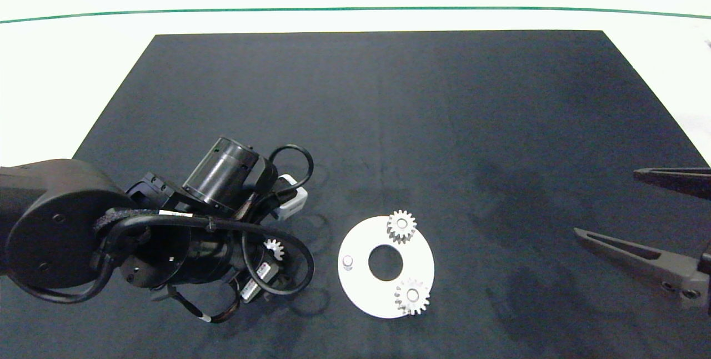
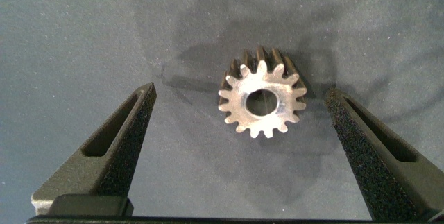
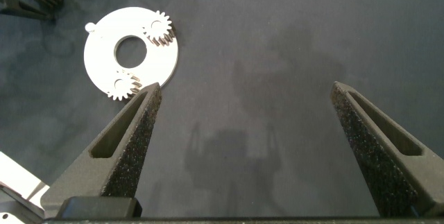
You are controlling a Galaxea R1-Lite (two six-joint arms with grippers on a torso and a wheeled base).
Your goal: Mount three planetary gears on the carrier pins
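Dark mat [image 1: 389, 125] on a white table [image 1: 83, 59]; green line [image 1: 355, 9] beyond

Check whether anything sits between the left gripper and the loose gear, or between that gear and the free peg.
Nothing visible does. The left gripper is open around the loose gear, which lies flat on the mat. Only bare mat separates it from the free peg on the disc.

Overhead head view of whole mat [image 1: 389, 125]; close left-wrist view; farther right-wrist view sharing white disc [image 3: 104, 50].
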